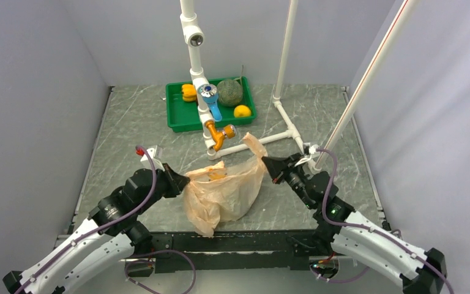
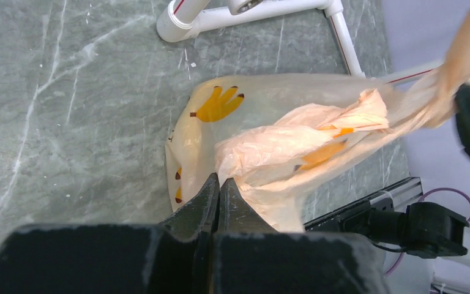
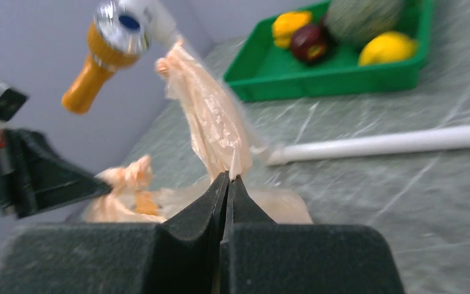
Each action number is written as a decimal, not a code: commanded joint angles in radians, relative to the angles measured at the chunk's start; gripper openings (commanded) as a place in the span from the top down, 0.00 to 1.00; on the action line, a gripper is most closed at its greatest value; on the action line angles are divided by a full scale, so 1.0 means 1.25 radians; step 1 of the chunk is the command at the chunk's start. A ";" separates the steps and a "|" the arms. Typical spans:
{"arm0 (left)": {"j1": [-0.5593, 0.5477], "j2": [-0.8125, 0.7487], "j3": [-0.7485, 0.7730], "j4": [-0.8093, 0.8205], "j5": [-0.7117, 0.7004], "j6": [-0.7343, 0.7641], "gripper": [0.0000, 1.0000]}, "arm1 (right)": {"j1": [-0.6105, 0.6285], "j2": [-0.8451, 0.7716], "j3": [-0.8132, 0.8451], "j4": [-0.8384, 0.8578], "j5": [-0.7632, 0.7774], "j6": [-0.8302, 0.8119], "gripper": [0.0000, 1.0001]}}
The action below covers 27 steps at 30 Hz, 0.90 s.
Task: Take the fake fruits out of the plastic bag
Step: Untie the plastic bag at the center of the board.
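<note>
Both arms reach low and inward from opposite sides. The left gripper point(image 1: 186, 182) is clenched on the left rim of the plastic bag point(image 1: 223, 193). The right gripper point(image 1: 265, 163) is clamped on the bag's raised right handle. The bag hangs stretched between them, mid-table, its contents hidden.

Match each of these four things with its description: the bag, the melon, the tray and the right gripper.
Things:
1. bag
2. melon
3. tray
4. right gripper

Descriptions:
A. bright green, at the far side
B. jaws shut on the bag
C. grey-green, netted, lying in the tray
D. peach, see-through, with banana prints

Pairs: 1-D, 2-C, 3-A, 4-B
</note>
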<state>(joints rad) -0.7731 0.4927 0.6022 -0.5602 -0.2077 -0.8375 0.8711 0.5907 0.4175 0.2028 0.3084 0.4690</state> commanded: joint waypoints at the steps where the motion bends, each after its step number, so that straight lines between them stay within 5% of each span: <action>1: 0.001 -0.017 -0.036 0.067 -0.012 -0.036 1.00 | -0.051 -0.008 -0.159 0.339 -0.322 0.220 1.00; 6: 0.002 -0.029 -0.023 0.064 -0.006 -0.020 1.00 | -0.072 0.055 -0.253 0.533 -0.335 0.298 1.00; 11: 0.002 -0.035 0.002 0.032 -0.024 -0.012 1.00 | -0.134 0.146 -0.274 0.645 -0.508 0.298 1.00; 14: 0.001 -0.050 0.003 0.022 -0.026 -0.017 1.00 | -0.147 0.102 -0.186 0.436 -0.607 0.180 1.00; 15: 0.002 -0.055 0.004 0.020 -0.025 -0.016 1.00 | -0.145 0.090 -0.096 0.263 -0.612 0.097 0.96; 18: 0.002 -0.071 -0.001 0.021 -0.012 -0.007 1.00 | -0.135 0.068 0.043 -0.128 -0.423 -0.041 0.39; 19: 0.002 -0.074 -0.005 0.024 -0.007 -0.002 1.00 | -0.134 0.074 0.076 -0.219 -0.394 -0.079 0.30; 22: 0.002 -0.072 -0.004 0.021 -0.008 0.010 1.00 | -0.095 0.105 0.179 -0.355 -0.311 -0.154 0.18; 23: 0.002 -0.068 -0.001 0.020 -0.005 0.014 1.00 | -0.063 0.112 0.195 -0.355 -0.286 -0.165 0.07; 27: 0.002 -0.052 0.001 0.021 -0.002 0.030 1.00 | 0.199 0.209 0.273 -0.376 0.161 -0.202 0.00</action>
<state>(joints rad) -0.7727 0.4118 0.5674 -0.5457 -0.2142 -0.8352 0.8928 0.7483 0.6704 -0.0879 0.0261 0.3359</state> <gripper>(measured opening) 0.012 0.990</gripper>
